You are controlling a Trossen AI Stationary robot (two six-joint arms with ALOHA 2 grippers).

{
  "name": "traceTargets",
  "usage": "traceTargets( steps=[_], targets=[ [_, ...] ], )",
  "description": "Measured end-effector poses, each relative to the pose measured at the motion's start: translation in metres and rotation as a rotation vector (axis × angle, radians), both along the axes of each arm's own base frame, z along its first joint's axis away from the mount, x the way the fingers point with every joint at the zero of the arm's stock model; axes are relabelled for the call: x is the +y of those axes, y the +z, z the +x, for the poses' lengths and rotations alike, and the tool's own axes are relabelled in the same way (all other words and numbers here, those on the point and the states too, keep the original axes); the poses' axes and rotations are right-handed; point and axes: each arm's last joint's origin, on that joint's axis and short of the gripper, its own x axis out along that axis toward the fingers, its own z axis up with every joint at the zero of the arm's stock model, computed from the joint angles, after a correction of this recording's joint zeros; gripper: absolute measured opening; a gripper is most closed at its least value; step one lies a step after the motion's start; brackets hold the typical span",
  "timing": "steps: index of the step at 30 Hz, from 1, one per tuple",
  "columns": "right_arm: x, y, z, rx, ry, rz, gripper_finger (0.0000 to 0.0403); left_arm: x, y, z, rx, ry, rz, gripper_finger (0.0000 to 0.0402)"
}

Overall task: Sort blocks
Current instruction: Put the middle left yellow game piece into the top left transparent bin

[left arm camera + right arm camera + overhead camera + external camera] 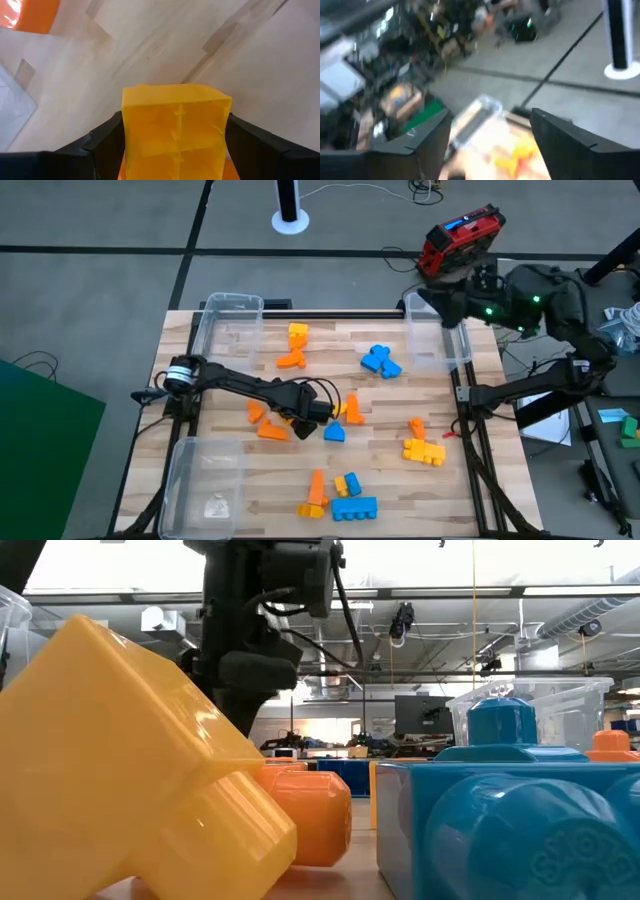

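Note:
Blue, orange and yellow blocks lie scattered on the wooden table [400, 395]. My left gripper [308, 418] is over the middle of the table, shut on a yellow block [175, 130]; in the high view the gripper hides that block. Right beside it lie two orange blocks [268, 425], a blue block [334, 432] and an orange-and-yellow pair [349, 410]. My right gripper [490, 115] stands open and empty, raised above the clear bin [437, 330] at the far right. My left gripper pinches the yellow block between its two fingers [105, 142], one on each of two opposite side faces [129, 135]. The block's squared end juts out past the fingertips over the wood. Whether it rests on the table cannot be told.
A clear bin [230, 320] stands at the far left and another [200, 480] at the near left. More blocks: yellow and orange [295, 345], blue [380, 360], yellow [424, 450], and a near group [340, 498]. A big yellow block [130, 790] fills the low view's left.

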Motion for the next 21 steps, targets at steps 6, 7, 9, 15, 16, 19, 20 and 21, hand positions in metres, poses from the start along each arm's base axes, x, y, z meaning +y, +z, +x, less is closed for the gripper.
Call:
traceTargets(
  steps=[6, 7, 9, 15, 16, 19, 20, 21],
  targets=[
    [0.001, 0.001, -0.011, 0.008, -0.01, -0.013, 0.0213, -0.002, 0.023, 0.007, -0.05, -0.018, -0.025, 0.0277],
    [0.001, 0.001, -0.011, 0.011, -0.011, -0.016, 0.0209, -0.002, 0.03, 0.008, -0.056, -0.028, -0.027, 0.0277],
    [0.001, 0.0, -0.01, 0.022, -0.01, -0.017, 0.0202, -0.003, 0.048, 0.012, -0.074, -0.063, -0.03, 0.0277],
    [-0.001, -0.009, -0.001, 0.126, -0.007, -0.03, 0.0177, -0.001, 0.124, 0.012, -0.13, -0.11, 0.003, 0.0277],
    [-0.001, -0.01, 0.0, 0.14, -0.014, -0.035, 0.0172, 0.0, 0.138, 0.01, -0.142, -0.108, 0.022, 0.0277],
    [-0.002, -0.014, 0.006, 0.177, -0.013, -0.043, 0.0158, 0.006, 0.178, 0.004, -0.246, -0.08, 0.075, 0.0277],
    [-0.002, -0.014, 0.008, 0.184, -0.01, -0.05, 0.0153, 0.011, 0.19, 0.001, -0.299, -0.066, 0.076, 0.0277],
    [-0.003, -0.015, 0.009, 0.194, -0.008, -0.056, 0.0146, 0.017, 0.201, -0.004, -0.329, -0.05, 0.077, 0.0277]
  ],
)
